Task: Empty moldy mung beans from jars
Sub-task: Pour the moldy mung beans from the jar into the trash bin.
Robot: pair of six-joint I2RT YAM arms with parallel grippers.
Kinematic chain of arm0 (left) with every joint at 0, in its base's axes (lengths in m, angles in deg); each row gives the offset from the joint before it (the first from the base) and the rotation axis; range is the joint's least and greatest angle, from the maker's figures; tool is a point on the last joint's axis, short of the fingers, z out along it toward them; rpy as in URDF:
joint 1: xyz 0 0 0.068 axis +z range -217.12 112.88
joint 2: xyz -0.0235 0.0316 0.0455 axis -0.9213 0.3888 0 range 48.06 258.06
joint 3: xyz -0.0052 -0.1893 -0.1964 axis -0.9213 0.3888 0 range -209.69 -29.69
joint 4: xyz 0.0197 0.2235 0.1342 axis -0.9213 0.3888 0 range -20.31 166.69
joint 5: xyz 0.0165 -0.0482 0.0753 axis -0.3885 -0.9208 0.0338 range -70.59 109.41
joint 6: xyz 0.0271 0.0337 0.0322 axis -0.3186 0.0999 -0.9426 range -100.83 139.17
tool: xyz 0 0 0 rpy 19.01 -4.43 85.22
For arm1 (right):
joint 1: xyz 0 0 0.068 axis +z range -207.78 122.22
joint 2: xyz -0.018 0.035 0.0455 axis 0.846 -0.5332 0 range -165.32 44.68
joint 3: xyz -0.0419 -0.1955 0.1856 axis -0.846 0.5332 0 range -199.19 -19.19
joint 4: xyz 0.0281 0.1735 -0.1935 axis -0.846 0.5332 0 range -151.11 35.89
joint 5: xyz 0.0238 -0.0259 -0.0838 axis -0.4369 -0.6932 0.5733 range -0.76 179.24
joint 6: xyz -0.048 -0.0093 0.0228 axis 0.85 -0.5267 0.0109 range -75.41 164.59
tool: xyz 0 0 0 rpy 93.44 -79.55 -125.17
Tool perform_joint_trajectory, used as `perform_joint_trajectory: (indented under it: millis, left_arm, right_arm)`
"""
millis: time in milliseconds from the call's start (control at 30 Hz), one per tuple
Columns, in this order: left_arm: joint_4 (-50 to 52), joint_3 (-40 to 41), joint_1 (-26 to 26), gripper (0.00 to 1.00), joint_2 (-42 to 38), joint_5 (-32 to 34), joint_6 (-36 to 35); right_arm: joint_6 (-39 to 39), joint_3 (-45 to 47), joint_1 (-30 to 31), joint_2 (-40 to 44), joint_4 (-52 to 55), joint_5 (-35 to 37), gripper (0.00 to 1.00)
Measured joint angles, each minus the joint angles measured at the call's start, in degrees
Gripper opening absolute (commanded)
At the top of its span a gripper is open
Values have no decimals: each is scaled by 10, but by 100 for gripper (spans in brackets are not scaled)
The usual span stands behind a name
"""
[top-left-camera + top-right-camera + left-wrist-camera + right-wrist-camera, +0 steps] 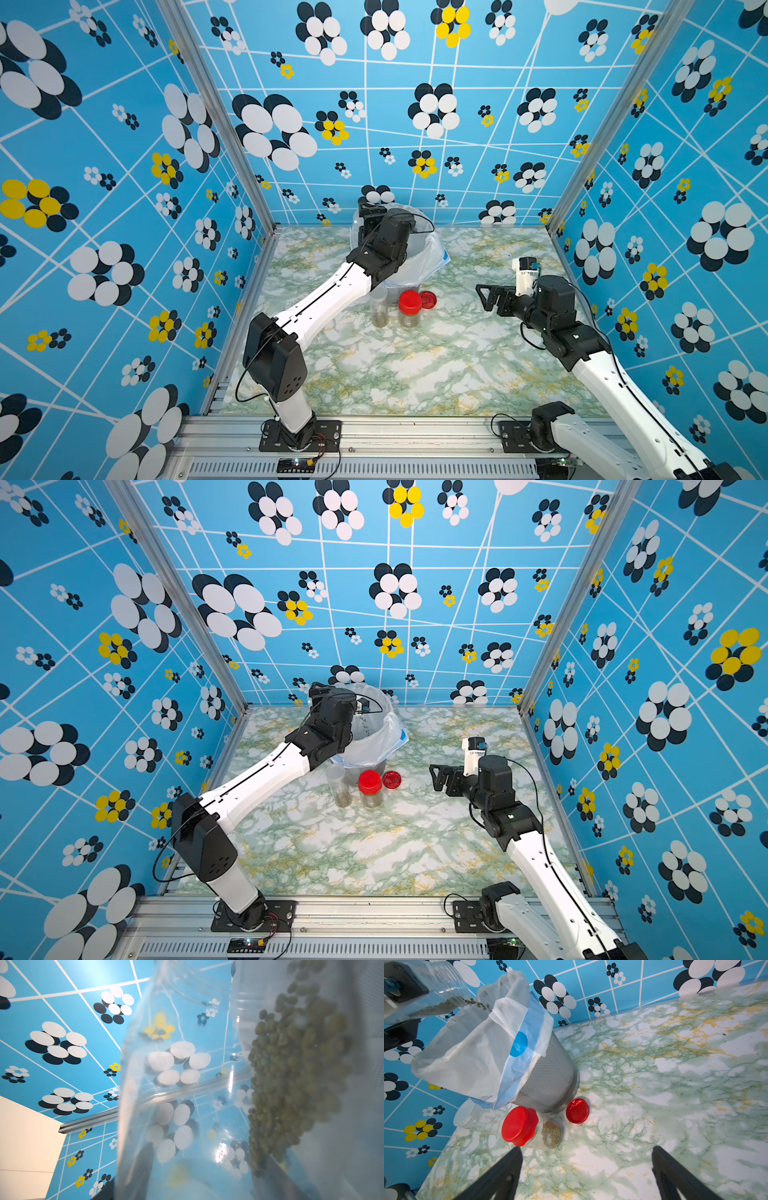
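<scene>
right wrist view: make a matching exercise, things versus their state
1. open clear plastic jar
2. clear jar with red screw lid
3. loose red round lid
4. slim clear jar with whitish lid

a. flat on marble table by grey mesh bin
b. upright, middle of the row
c. tipped over the bin, olive mung beans spilling
d. upright, end of the row

1-c, 2-b, 3-a, 4-d

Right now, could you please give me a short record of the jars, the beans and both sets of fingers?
held jar: open, tilted over the bin, gripped by the left fingers
mung beans: spilling from its mouth into the white bag
red-lidded jar: capped, upright on the table, beans inside
clear-lidded jar: capped, beside it, beans at the bottom
loose red lid: on the table by the bin
right fingers: open, empty
</scene>
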State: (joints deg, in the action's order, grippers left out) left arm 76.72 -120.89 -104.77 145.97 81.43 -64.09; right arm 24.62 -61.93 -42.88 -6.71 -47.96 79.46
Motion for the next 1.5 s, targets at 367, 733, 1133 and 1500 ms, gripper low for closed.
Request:
perform_joint_trajectory:
  millis: [367, 733, 1133, 1500]
  left_arm:
    - [-74, 31, 0, 53, -9, -24, -89]
    - [-71, 31, 0, 53, -32, -42, -103]
    - [-45, 48, 2, 54, -42, -53, -109]
    - [-4, 43, 3, 54, -36, -55, -82]
  right_arm:
    - [0, 1, 0, 0, 0, -2, 99]
    - [-3, 12, 0, 1, -1, -4, 99]
    - [-3, 13, 0, 4, -1, -11, 99]
    - [-2, 12, 0, 9, 0, -10, 99]
